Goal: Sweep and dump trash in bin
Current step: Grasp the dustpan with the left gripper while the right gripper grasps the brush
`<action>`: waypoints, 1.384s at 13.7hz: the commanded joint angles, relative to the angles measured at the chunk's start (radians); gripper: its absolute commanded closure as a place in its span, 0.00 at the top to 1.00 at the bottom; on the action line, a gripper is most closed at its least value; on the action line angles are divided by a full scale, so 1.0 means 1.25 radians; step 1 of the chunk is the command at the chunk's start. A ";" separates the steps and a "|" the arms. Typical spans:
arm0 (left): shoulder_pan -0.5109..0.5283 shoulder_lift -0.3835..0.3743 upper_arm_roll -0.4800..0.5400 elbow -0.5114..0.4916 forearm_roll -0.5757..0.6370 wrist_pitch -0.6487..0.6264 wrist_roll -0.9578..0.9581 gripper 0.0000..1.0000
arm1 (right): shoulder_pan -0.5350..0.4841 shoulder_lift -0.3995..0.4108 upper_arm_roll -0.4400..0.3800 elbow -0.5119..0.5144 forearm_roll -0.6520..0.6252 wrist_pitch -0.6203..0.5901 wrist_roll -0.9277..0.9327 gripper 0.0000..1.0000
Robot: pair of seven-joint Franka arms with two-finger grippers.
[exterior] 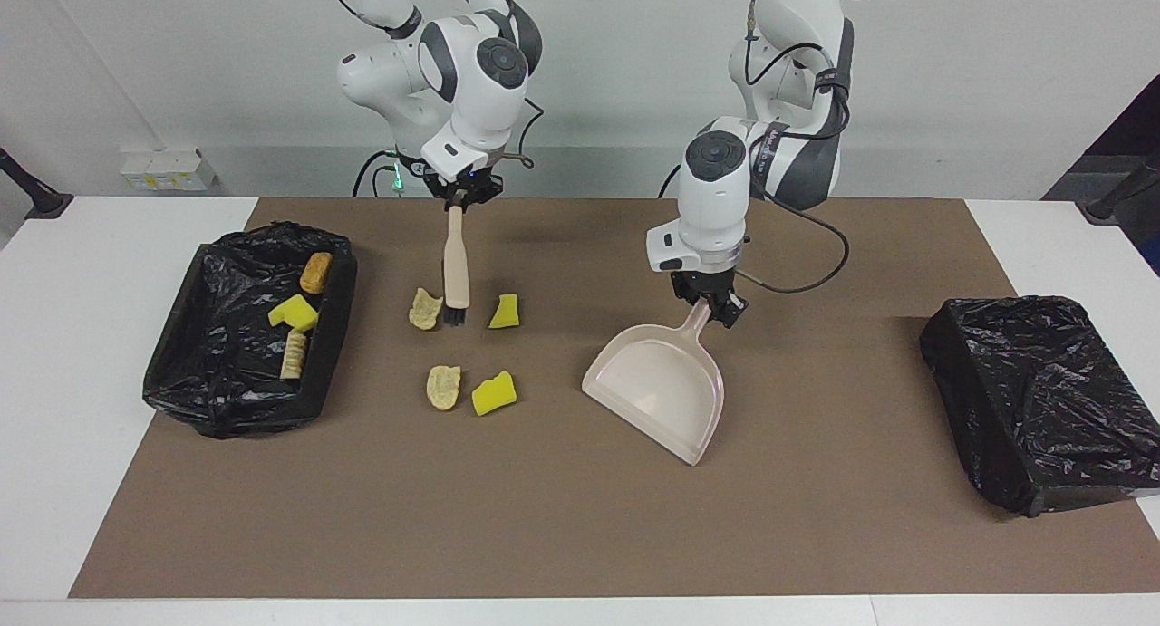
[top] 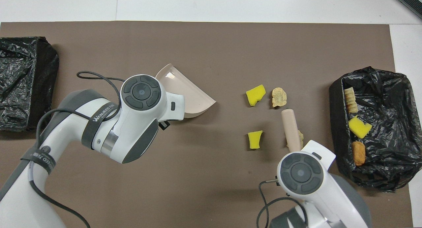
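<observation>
Facing view, right gripper: clamped on the top of the brush handle, the brush hanging bristles-down.
Brush tip: down between the tan scrap and the yellow chunk nearer the robots; whether the bristles touched the mat could not be told.
Left gripper: closed on the dustpan handle; the pan was tilted, its open mouth turned toward the loose trash.
Loose trash: four pieces lay on the mat between the dustpan and the open bin; a second tan scrap and a second yellow chunk sat side by side, farther from the robots than the first pair.
Binned trash: three pieces lay in the open bin at the right arm's end, an orange-brown piece, a yellow sponge and a tan piece.
Other bin: black-bagged, at the left arm's end, well apart from the dustpan.
Overhead view: the brush handle covered part of the nearer tan scrap.
</observation>
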 commanded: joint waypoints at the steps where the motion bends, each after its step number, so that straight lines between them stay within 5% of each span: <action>1: 0.021 -0.036 -0.005 -0.044 0.018 -0.002 0.156 0.00 | -0.090 -0.002 0.009 -0.031 -0.025 0.027 -0.067 0.00; 7: 0.044 -0.054 -0.007 -0.100 0.018 0.051 0.483 0.00 | -0.156 0.045 0.013 -0.049 -0.026 0.041 -0.188 0.00; 14: -0.001 -0.041 -0.010 -0.128 0.017 0.095 0.453 0.00 | -0.153 0.094 0.013 -0.040 0.163 0.112 -0.247 0.00; 19: -0.047 -0.051 -0.010 -0.174 0.018 0.111 0.417 0.00 | -0.107 0.172 0.013 0.077 0.311 0.123 -0.236 0.00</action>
